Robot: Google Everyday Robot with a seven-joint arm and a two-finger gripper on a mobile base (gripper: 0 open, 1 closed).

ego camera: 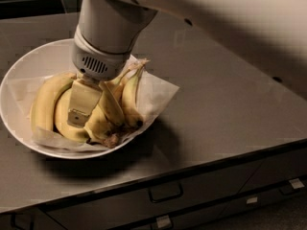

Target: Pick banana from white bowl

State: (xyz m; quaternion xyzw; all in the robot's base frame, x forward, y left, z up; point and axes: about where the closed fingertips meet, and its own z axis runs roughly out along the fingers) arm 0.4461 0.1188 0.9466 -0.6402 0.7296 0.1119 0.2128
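Observation:
The wide white bowl (19, 75) with crinkled white paper lining sits at the left of the counter and holds several yellow bananas. The slimmer, fairly straight banana (129, 96) with a dark tip lies at the right of the bunch, its stem pointing up and away. Fatter curved bananas (45, 102) lie at the left. My gripper (82, 110) is lowered into the bowl in the middle of the bunch, between the curved bananas and the slimmer ones, touching them. The grey wrist hides the far part of the bunch.
The grey countertop (225, 99) extends to the right of the bowl. Its front edge runs above drawers with handles (165, 193). The lining paper (160, 92) overhangs the bowl's right rim. My arm crosses the top right of the view.

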